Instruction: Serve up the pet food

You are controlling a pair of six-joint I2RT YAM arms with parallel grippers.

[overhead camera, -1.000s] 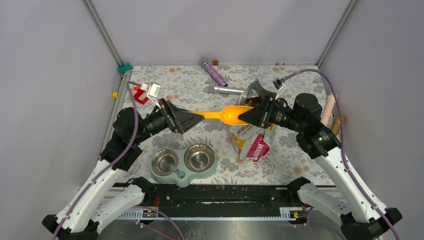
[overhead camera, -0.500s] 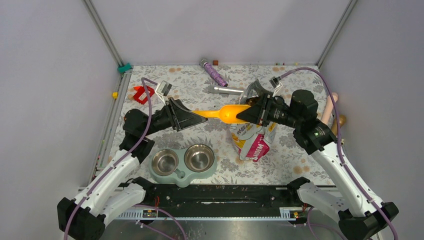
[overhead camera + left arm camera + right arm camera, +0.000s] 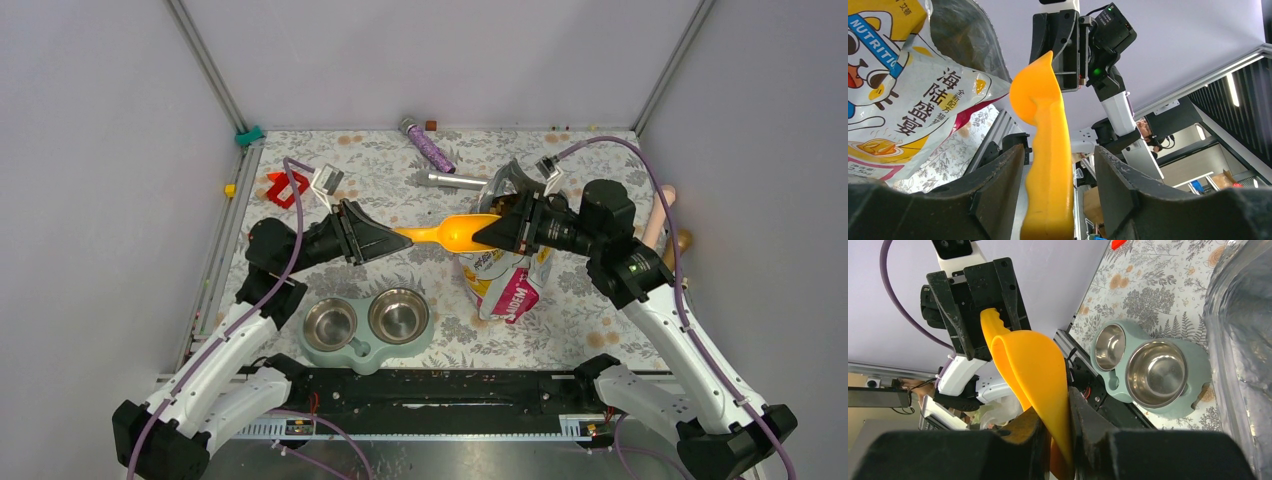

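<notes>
Left gripper (image 3: 399, 235) shifted; kibble (image 3: 508, 204) lies behind right gripper (image 3: 481, 238).

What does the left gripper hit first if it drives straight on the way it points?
Probably the right gripper. The left gripper points along the scoop between its fingers, and the right gripper clamps the scoop's bowl dead ahead. The bag looks slightly off that line.
</notes>
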